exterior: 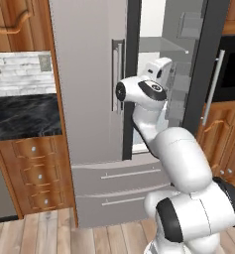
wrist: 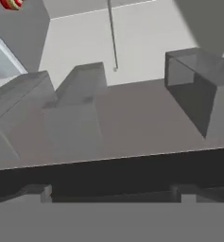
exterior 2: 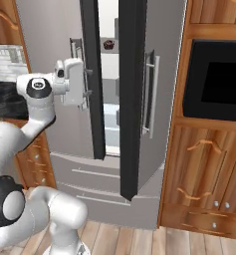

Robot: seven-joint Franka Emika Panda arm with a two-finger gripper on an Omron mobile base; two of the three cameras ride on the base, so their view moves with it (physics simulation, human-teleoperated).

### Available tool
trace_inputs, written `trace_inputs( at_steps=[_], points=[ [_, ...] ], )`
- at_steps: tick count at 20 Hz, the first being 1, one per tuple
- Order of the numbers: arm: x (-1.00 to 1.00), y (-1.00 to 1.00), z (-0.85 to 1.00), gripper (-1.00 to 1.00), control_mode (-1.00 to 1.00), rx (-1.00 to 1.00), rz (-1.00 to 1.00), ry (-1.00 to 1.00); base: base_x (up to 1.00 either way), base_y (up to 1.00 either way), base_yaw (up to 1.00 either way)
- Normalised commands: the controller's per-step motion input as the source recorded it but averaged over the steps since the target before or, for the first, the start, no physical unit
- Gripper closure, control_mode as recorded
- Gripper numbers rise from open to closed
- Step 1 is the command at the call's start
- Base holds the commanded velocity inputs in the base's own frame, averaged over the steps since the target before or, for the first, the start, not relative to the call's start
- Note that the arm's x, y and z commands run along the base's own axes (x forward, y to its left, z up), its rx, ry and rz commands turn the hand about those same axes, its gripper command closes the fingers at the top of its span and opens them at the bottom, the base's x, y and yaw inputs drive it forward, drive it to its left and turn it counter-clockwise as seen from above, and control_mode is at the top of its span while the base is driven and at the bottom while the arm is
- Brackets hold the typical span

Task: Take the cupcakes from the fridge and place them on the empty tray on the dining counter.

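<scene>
The fridge [exterior: 89,99] stands with its left door shut and its right door [exterior 2: 132,99] swung open toward me. A dark brown cupcake [exterior 2: 108,44] sits on an upper shelf inside. In the hand view a red-topped cupcake [wrist: 12,4] is cut off at the top left corner, above the grey shelves. My gripper [exterior 2: 88,82] is at the door gap at mid height, pointing right toward the open door, below the dark cupcake. Its jaws [wrist: 111,191] stand wide apart with nothing between them. The tray and the dining counter are out of view.
Grey bins [wrist: 193,80] and a shelf [wrist: 132,123] lie ahead of the hand. The open door's dark edge is close on the right. A black-topped counter [exterior: 20,116] with wooden drawers stands left of the fridge, and a dark wall oven [exterior 2: 214,82] sits in wooden cabinets on the right.
</scene>
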Motion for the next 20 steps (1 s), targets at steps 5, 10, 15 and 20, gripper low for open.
trace_inputs(
  at_steps=[5,10,15,20],
  points=[
    [1.00,-0.50,-0.36,-1.00,-1.00,-0.09,-0.09,0.02,0.00,0.00,0.00],
    [0.82,-0.66,-0.14,-1.00,-1.00,-0.02,-0.01,0.13,0.00,0.00,0.00],
    [-0.07,-0.97,-0.14,-1.00,-1.00,0.00,-0.05,0.04,0.00,0.00,0.00],
    [-0.92,-1.00,-0.25,-1.00,-1.00,0.00,-0.14,0.00,0.00,0.00,0.00]
  ],
)
